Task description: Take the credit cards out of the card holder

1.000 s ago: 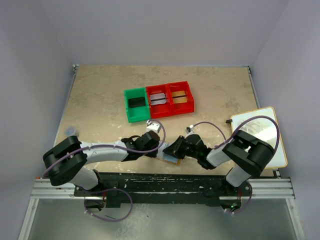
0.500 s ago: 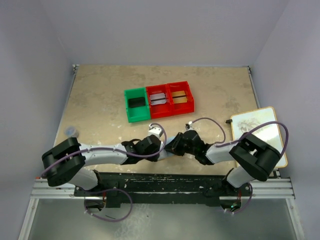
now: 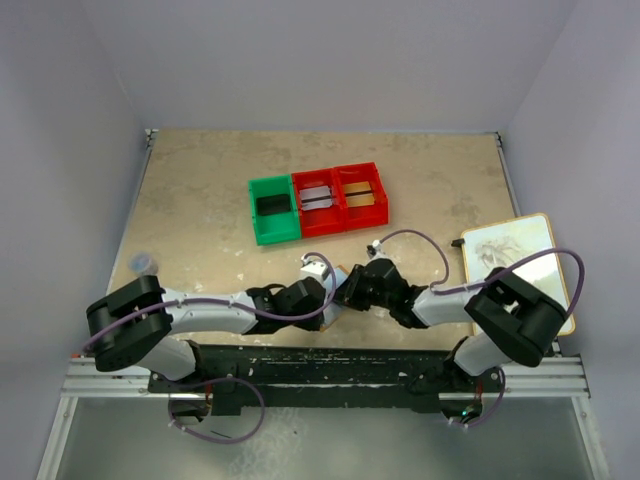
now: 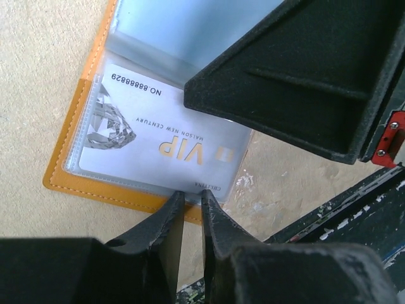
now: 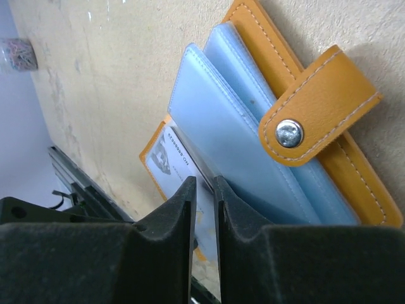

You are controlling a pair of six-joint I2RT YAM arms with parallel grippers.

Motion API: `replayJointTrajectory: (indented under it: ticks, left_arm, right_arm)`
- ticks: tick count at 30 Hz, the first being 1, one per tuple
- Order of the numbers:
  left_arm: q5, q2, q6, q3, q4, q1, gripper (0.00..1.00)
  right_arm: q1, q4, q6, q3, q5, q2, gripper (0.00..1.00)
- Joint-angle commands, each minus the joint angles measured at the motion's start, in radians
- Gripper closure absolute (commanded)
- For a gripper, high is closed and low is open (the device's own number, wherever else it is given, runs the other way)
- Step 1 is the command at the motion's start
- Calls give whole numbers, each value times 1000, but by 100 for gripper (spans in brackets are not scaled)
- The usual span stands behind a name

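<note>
Cataloguer: Moved over the second before: both grippers, slightly, the left one rightward and the right one leftward. Between them they hid most of item one from the top view.

Checker: Item one?

Cataloguer: Small orange-tan bifold card holder (image 5: 253, 152) with pale blue-grey inner pockets. It lay open on the beige speckled table (image 3: 200, 200), near the arms' bases. Its tab clasp (image 5: 316, 107) was unfastened, snap showing.

Checker: Right gripper's state?

Cataloguer: Fingers were drawn nearly together, with one thin pocket leaf running into the slit between them, apparently pinched. The likely purpose was to keep that leaf lifted clear and stop the card holder sliding.

Checker: Item two?

Cataloguer: Pale grey-white plastic credit card (image 4: 158, 142) with gold "VIP" lettering. It was not yet out, and sat in a clear sleeve of the card holder.

Checker: Left gripper?

Cataloguer: Fingertips (image 4: 166, 218) stood a narrow slit apart, set at the card's exposed edge, likely to draw it out. Whether they had bitten on the card could not be told.
</note>
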Motion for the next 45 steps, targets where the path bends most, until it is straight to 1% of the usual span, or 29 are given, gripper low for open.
replayJointTrajectory:
  ticks: [1,4,5,7,10,13,15,16,18,20,24,25,26,30,33,35,40,43,45]
  left_arm:
    - [-119,25,-33,3,-76,0,85]
    - [-162,26,-48,5,-102,1,85]
    - [-172,27,-52,7,-108,2,85]
    - [-188,24,-58,6,-119,6,85]
    - [-178,26,-59,7,-113,18,85]
    - [-160,31,-50,8,-90,19,85]
    - [-151,36,-43,12,-83,19,85]
    - [-150,41,-41,15,-84,19,85]
    - [-147,48,-42,20,-82,19,85]
    - [-146,54,-39,21,-84,19,86]
    - [-158,48,-36,31,-120,17,85]
    - [-166,44,-36,31,-130,18,85]
    - [-173,38,-34,30,-136,18,85]
    - [-207,27,-29,31,-162,18,85]
    - [-212,28,-29,28,-162,19,85]
    - [-210,31,-30,23,-154,19,85]
    - [-202,44,-22,30,-147,17,85]
    - [-204,44,-12,35,-151,18,85]
    - [-202,41,-7,33,-147,18,85]
  right_arm:
    - [16,-49,-71,-9,-113,-34,81]
    - [15,37,-49,-64,-144,-78,82]
    - [15,56,-51,-72,-158,-84,85]
    - [15,63,-64,-69,-185,-85,86]
    - [15,66,-71,-63,-189,-76,84]
    - [15,126,-20,-82,-173,-50,84]
    - [15,191,29,-99,-165,-21,80]
    - [15,226,62,-102,-163,-3,79]
    - [16,313,85,-97,-156,35,80]
    - [18,343,68,-77,-181,81,83]
    - [18,307,46,-69,-186,96,95]
    - [18,297,44,-71,-195,89,99]
    - [18,284,39,-71,-188,79,100]
    - [17,145,-21,-48,-150,2,100]
    - [13,78,-22,-59,-107,-67,100]
    - [8,60,-10,-83,-83,-109,100]
    - [-7,26,21,-124,-49,-156,100]
    - [-15,51,20,-138,-67,-170,100]
    - [-16,18,-5,-116,-73,-165,93]
